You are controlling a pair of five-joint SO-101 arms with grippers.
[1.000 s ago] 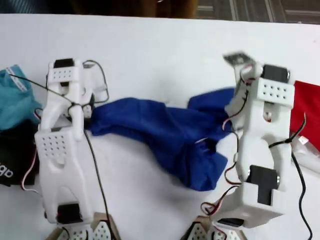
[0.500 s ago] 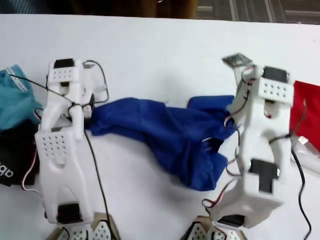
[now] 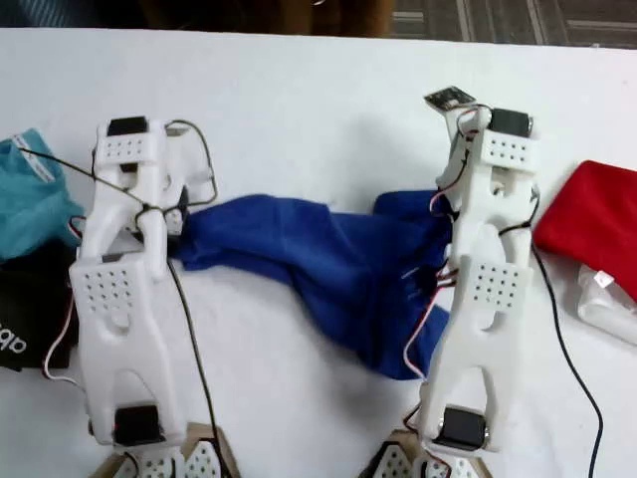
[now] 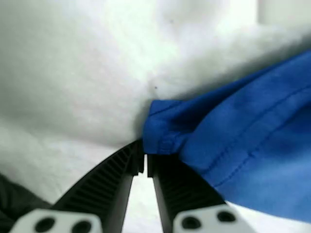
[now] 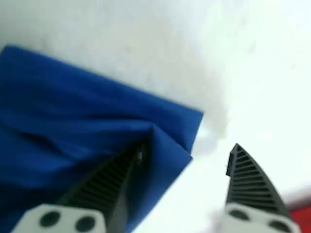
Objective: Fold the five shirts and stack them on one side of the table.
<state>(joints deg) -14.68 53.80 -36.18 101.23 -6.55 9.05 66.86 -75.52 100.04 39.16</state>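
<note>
Mostly white table [image 3: 318,100], blue shirt [image 3: 328,259] crumpled across it; dark floor [image 3: 498,15] beyond

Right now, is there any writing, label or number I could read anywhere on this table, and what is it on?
No text here can be read in full.
White print on the black shirt: cut off at the picture's edge, not readable.
Small white tag on the teal shirt: too small to read.
Blue shirt and red shirt: no writing showing.
</note>
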